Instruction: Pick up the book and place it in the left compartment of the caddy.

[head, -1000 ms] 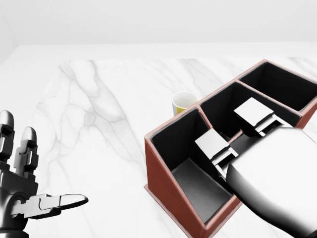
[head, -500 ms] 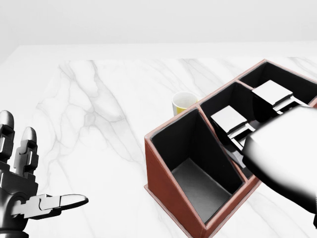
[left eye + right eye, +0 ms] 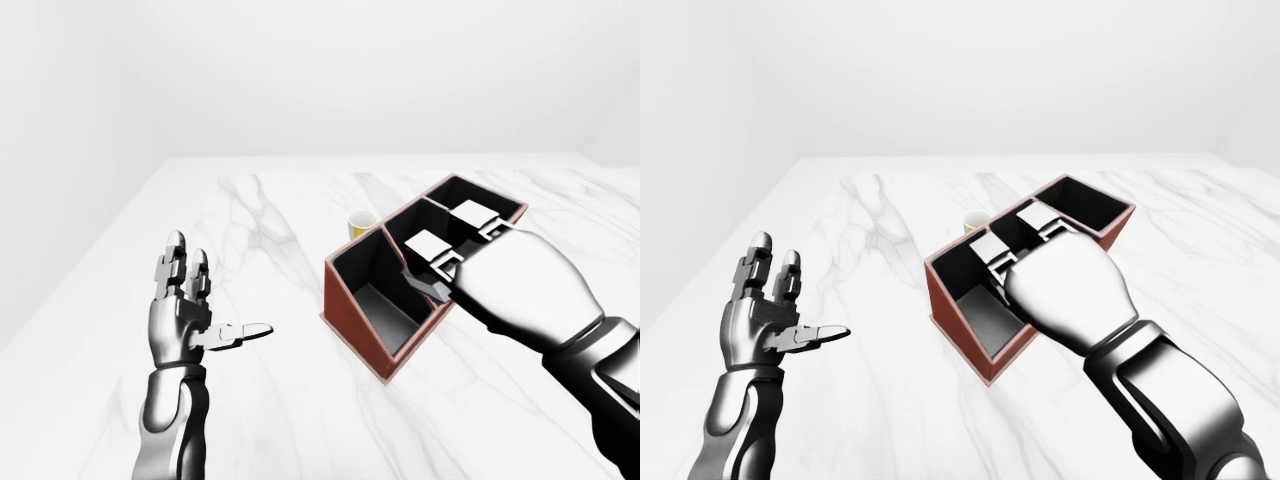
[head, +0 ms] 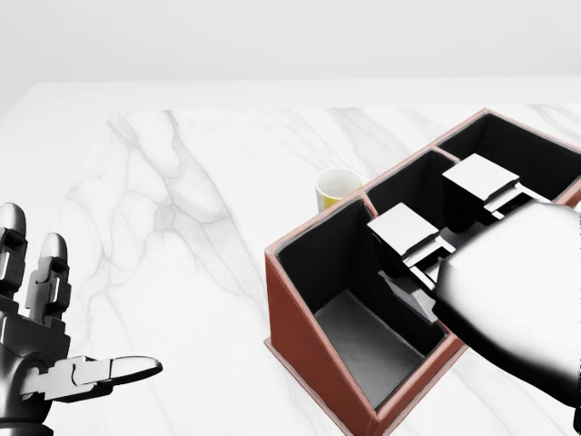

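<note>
L hand (image 3: 185,310) is raised over the marble table (image 3: 260,400) at the left-eye view's left, fingers straight up, thumb out sideways, released w/ nothing in it. A yellow cup (image 4: 336,188) stands just beside the caddy (image 4: 300,331), at its upper-left edge in the head view. R hand (image 4: 454,245) is over the caddy's middle compartment & the left one's edge w/ fingers extended, holding nothing visible; the book can't be seen, left compartment looks bare.
</note>
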